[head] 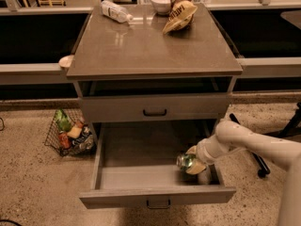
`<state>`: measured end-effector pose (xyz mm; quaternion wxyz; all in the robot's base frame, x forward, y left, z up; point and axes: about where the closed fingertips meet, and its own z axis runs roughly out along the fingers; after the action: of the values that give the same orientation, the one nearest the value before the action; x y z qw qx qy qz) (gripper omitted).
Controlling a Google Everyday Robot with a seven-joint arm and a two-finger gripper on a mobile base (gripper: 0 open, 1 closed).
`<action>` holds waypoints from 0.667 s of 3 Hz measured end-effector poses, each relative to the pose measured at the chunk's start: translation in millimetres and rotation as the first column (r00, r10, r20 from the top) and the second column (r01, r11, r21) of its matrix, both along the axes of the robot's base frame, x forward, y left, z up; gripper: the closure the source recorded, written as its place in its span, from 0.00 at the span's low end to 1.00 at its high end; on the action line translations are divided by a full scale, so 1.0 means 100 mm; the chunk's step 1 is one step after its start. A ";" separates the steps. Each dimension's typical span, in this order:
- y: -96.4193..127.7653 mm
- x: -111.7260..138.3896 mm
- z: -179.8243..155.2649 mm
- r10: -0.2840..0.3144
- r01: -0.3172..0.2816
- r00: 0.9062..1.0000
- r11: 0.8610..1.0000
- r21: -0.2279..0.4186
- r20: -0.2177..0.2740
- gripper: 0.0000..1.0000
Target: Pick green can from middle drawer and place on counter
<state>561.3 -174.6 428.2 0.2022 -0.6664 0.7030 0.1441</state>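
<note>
The gripper [192, 164] is hanging inside the open middle drawer [157, 197], near its front right corner, and its tan fingers [197, 168] are clamping the green can [184, 161] — the can is lying tilted, its silver end facing left. On the counter [155, 51], a clear plastic bottle [116, 11], a bowl [161, 3] and a snack bag [181, 13] are sitting along the back edge. A wire basket [70, 132] is standing on the floor, left of the cabinet.

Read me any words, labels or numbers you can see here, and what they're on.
Print on the snack bag, on the counter: too blurred to read.
Label on the bottle: unreadable.
Markings on the green can, held by the gripper in the middle drawer: unreadable.
</note>
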 end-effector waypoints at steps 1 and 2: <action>-0.04 0.00 0.13 -0.005 0.005 1.000 1.000 0.002 0.016 1.00; -0.04 0.00 0.13 -0.005 0.005 1.000 1.000 0.002 0.016 1.00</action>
<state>561.6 -178.2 441.5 0.2089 -0.6654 0.7030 0.1391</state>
